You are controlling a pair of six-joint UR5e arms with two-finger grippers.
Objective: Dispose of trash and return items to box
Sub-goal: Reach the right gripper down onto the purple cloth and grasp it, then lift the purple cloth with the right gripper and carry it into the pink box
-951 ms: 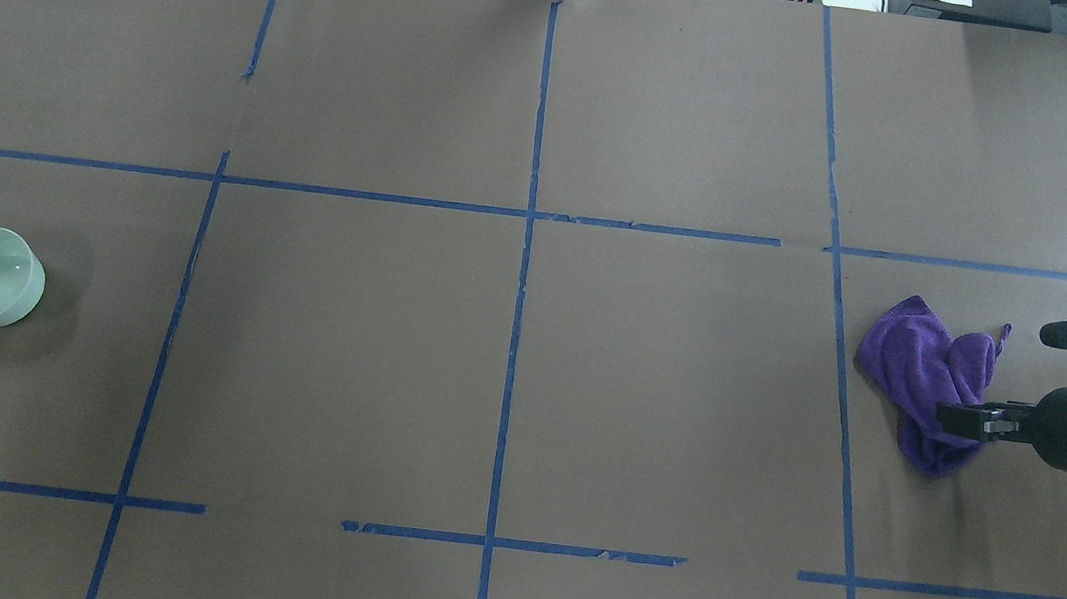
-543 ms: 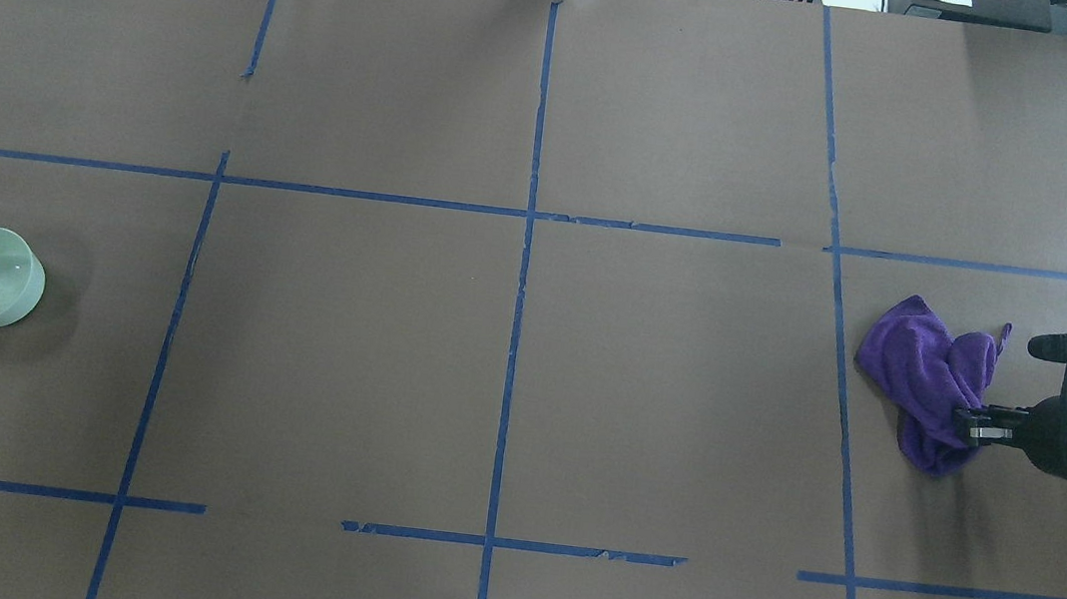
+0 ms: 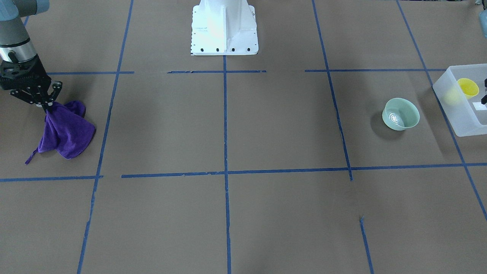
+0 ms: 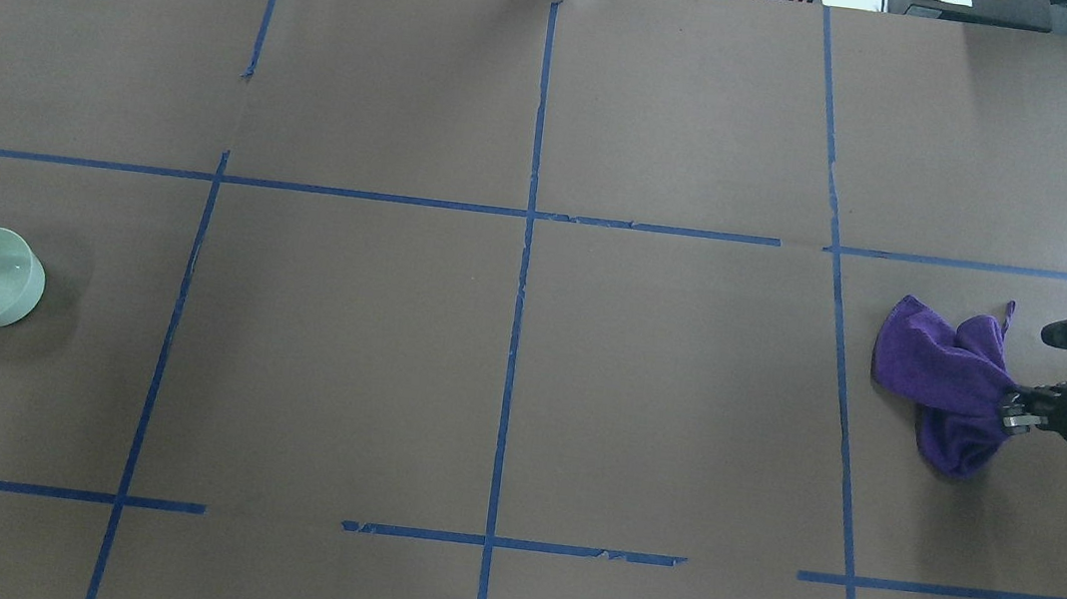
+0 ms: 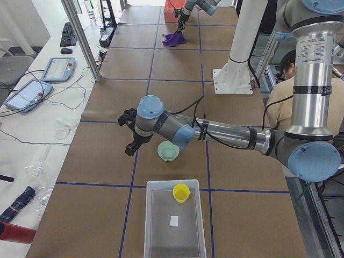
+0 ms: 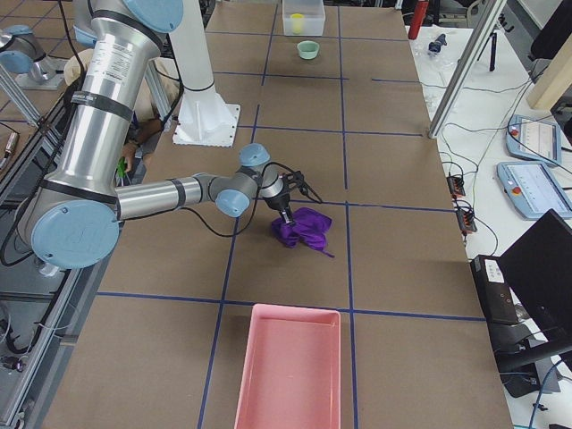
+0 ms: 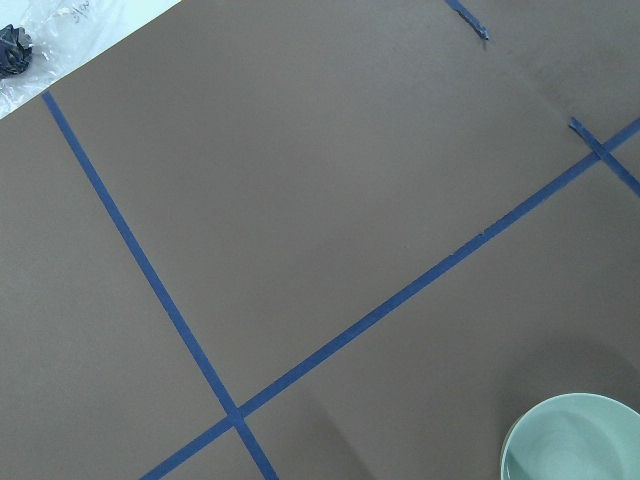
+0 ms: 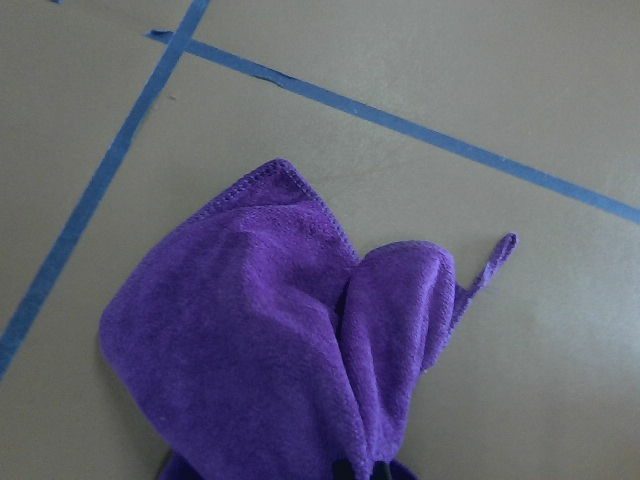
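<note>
Right gripper (image 4: 1011, 409) clamped onto purple cloth (image 4: 946, 382) — cloth bunches up, drags right since a second ago. Left gripper (image 5: 130, 145) by bowl (image 5: 168, 151) — open.

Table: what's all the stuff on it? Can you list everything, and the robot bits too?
table: one, brown
bowl: one, mint green, beside the box
box: one, frosted white, table's end on robot's left
cup: one, yellow, inside the box
cloth: one, purple, robot's right side
tray: one, pink, table's end on robot's right
tape: many lines, blue, grid
base: one, white
right end effector: black, shut on the cloth
left end effector: black, near the bowl; open
</note>
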